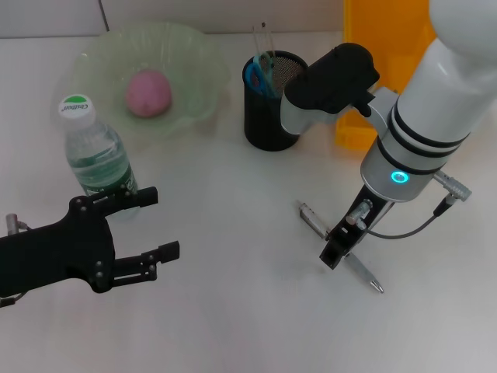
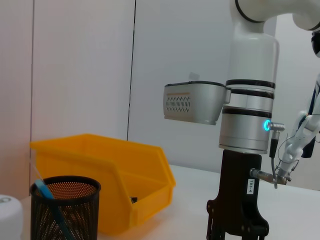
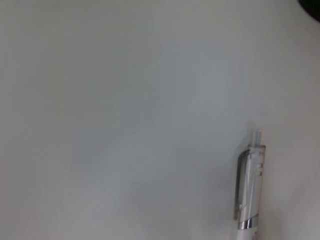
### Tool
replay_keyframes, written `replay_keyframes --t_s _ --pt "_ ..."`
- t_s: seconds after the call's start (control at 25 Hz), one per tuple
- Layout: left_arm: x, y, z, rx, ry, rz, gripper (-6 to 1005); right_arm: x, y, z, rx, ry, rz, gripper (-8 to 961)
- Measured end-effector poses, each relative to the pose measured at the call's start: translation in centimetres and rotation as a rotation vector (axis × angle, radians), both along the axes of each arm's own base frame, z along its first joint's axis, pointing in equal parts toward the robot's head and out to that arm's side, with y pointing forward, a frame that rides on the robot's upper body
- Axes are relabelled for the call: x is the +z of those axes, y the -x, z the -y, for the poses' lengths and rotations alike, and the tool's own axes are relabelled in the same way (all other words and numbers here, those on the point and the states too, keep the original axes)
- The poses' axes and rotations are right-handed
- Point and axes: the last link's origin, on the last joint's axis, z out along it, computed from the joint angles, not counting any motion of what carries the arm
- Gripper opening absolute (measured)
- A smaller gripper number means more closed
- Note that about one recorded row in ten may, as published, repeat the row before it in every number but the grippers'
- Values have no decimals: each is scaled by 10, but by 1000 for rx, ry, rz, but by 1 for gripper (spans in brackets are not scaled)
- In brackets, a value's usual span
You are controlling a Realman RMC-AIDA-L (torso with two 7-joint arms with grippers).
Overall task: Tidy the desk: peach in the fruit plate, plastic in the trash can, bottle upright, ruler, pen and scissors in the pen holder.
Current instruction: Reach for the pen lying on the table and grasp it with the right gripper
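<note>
A clear pen (image 1: 359,272) lies flat on the white desk, right of centre. My right gripper (image 1: 334,252) points straight down onto the pen's middle, and the right wrist view shows the pen's clip end (image 3: 248,187) resting on the desk. The black mesh pen holder (image 1: 268,116) holds blue-handled scissors (image 1: 256,76) and a thin clear ruler (image 1: 260,43). A pink peach (image 1: 147,92) sits in the green fruit plate (image 1: 194,54). The bottle (image 1: 97,155) stands upright with its white cap on. Beside it, my left gripper (image 1: 155,225) hangs open and empty. Plastic is in view.
A yellow bin (image 1: 380,47) stands behind the right arm, next to the pen holder. The left wrist view shows the bin (image 2: 115,170), the holder (image 2: 65,210) and the right arm's wrist (image 2: 245,125) standing vertical over the desk.
</note>
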Motion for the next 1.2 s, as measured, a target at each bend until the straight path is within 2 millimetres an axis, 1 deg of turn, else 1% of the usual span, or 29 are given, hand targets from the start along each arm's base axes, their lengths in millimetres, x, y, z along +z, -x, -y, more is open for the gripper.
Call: replay_keyframes --t_s 0.12,0.56,1.12,1.2 --pt "0 0 1 -4 0 0 832 -1 -1 -1 -3 -3 -1 595" --pt "-2 -4 3 -29 23 6 832 -1 -2 -1 -7 -4 1 343" --pt "-9 -11 5 -72 71 4 832 -2 -4 -1 -14 0 8 312" --pt "-9 -11 5 -73 75 1 832 -2 -5 -1 -16 2 11 287"
